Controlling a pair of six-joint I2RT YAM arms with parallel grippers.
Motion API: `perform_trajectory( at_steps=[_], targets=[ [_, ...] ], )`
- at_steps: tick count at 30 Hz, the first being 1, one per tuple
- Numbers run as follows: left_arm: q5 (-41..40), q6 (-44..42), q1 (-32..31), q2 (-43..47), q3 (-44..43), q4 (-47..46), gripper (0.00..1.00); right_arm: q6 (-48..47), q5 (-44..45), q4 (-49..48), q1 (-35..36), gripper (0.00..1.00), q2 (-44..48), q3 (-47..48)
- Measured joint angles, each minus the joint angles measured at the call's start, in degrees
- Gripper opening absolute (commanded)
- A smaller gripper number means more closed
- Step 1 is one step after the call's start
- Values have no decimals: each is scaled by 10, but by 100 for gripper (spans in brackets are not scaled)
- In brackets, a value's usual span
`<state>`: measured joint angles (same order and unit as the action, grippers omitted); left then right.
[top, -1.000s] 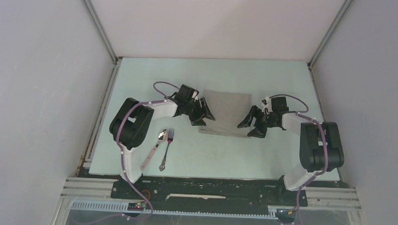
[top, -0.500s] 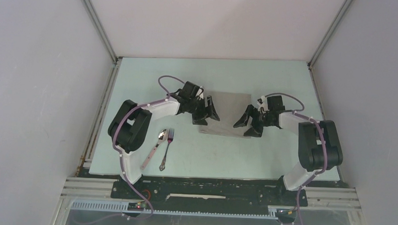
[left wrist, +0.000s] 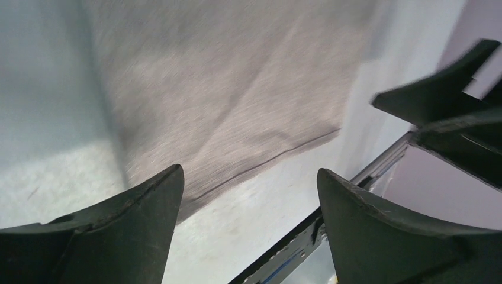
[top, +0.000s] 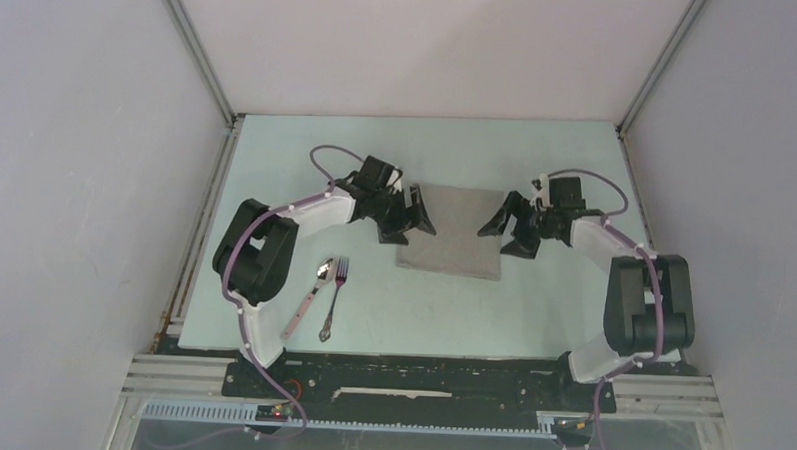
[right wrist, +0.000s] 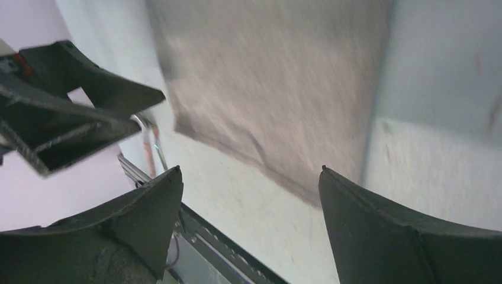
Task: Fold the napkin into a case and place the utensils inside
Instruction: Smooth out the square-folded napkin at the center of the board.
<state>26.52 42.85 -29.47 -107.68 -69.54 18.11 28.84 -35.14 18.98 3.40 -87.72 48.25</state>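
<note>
The grey napkin (top: 452, 230) lies flat as a folded oblong in the middle of the pale table, and also fills the upper part of the left wrist view (left wrist: 237, 89) and the right wrist view (right wrist: 278, 89). My left gripper (top: 415, 218) (left wrist: 248, 171) hovers open at its left edge, holding nothing. At the napkin's right edge my right gripper (top: 504, 232) (right wrist: 250, 170) is open and empty too. The spoon (top: 312, 290) with a pale handle and the metal fork (top: 333, 298) lie side by side near the left arm, apart from the napkin.
Grey walls enclose the table (top: 537, 160) on the left, right and back. A black metal rail (top: 419, 371) runs along the near edge by the arm bases. The right gripper's fingers (left wrist: 450, 112) show in the left wrist view.
Both grippers have opened wider and risen a little higher above the table. The napkin's near edge now lies uncovered and flat.
</note>
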Motion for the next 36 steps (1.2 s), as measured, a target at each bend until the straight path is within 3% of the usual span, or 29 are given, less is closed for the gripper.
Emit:
perform_trajectory(
  at_steps=[2, 8, 15, 19, 28, 36],
  targets=[
    [1, 2, 2, -5, -49, 5, 89, 6, -14, -18, 0, 98, -42, 55],
    [18, 29, 15, -88, -218, -42, 89, 46, -49, -102, 0, 98, -217, 220],
    [33, 83, 54, -231, -297, -94, 90, 97, -88, -156, -7, 96, -339, 312],
    [66, 126, 84, -278, -302, -120, 90, 117, -106, -183, -25, 96, -366, 318],
    [80, 147, 105, -287, -307, -145, 91, 135, -141, -189, -89, 95, -386, 326],
    [87, 141, 95, -281, -333, -140, 92, 110, -125, -132, -81, 97, -364, 347]
  ],
)
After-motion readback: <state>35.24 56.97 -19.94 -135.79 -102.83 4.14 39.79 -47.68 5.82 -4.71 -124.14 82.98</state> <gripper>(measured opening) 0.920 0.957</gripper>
